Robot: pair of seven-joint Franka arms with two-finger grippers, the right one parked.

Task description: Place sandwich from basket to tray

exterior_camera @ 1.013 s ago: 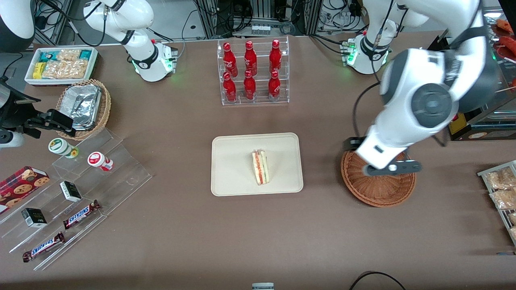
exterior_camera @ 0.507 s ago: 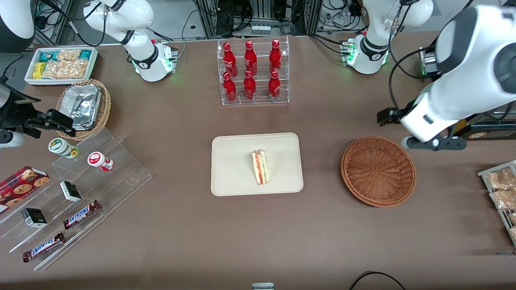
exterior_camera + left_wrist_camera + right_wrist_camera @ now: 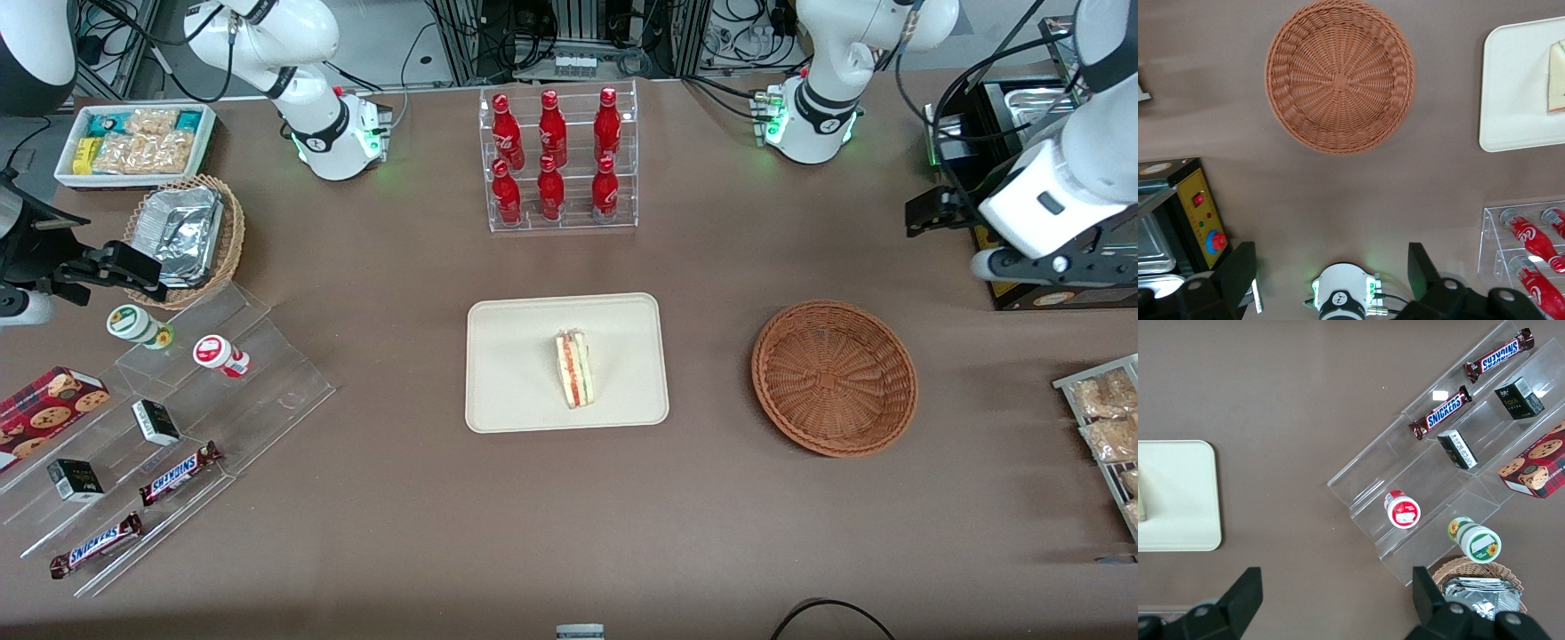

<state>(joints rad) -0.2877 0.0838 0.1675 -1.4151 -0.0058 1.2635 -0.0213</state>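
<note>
Gripper [image 3: 1331, 273] (raised) off basket [image 3: 834, 378]

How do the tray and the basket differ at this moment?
The tray is flat, cream and rectangular; the basket is round, reddish-brown woven wicker. The tray holds the sandwich; the basket holds nothing. Both rest on the table, with the open gripper raised well above, toward the working arm's end.

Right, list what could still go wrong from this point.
Little seems left to fail: the sandwich lies on the tray and the basket is empty.

1. The sandwich rests on a narrow edge with its filling facing up, so a knock to the table might tip it.
2. The gripper, jaws open, hangs high at the working arm's end of the table near a control box; a careless swing might clip it.
</note>
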